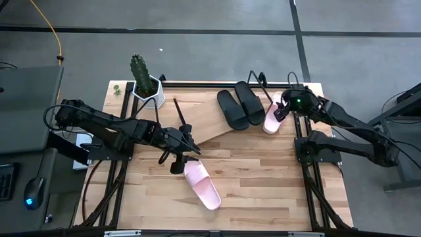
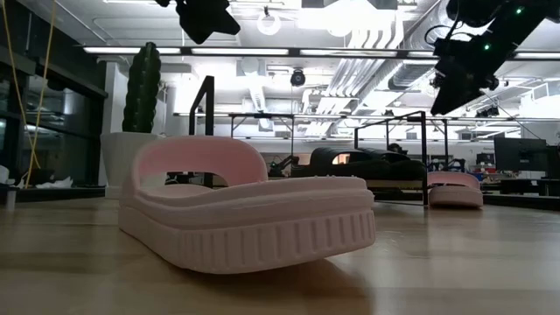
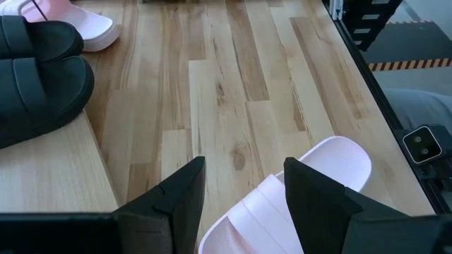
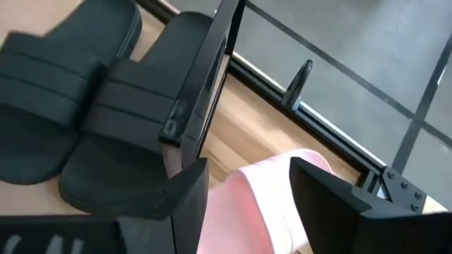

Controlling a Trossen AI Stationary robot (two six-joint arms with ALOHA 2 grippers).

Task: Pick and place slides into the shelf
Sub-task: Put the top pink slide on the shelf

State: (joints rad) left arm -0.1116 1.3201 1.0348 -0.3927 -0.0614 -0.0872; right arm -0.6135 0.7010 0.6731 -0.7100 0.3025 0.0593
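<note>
Sitting low-centre in the high view, one pink slide point(image 1: 202, 184) lies flat on the tabletop point(image 1: 263, 191), heel toward the bottom of frame. My left gripper point(image 1: 179, 163) hovers above its toe end, fingers point(image 3: 185, 204) spread w/ nothing between them; the left wrist view shows the pink strap just beyond the gap.

Other pink slide point(image 1: 271, 118) is upper right of centre, at the right edge of the shelf point(image 1: 204, 118). My right gripper point(image 1: 281, 112) is over it, fingers point(image 4: 189, 194) parted, pink slide showing btwn them in the right wrist view. They don't touch it.

Two black slides point(image 1: 241, 106) sit side by side on the shelf board, upper centre, just left of that pink one.

Low view: near pink slide point(image 2: 245, 210) fills the foreground, black pair point(image 2: 363, 164) and far pink slide point(image 2: 453, 189) behind at right.

Cactus in a white pot point(image 1: 146, 85) stands upper left, by the shelf's corner.
</note>
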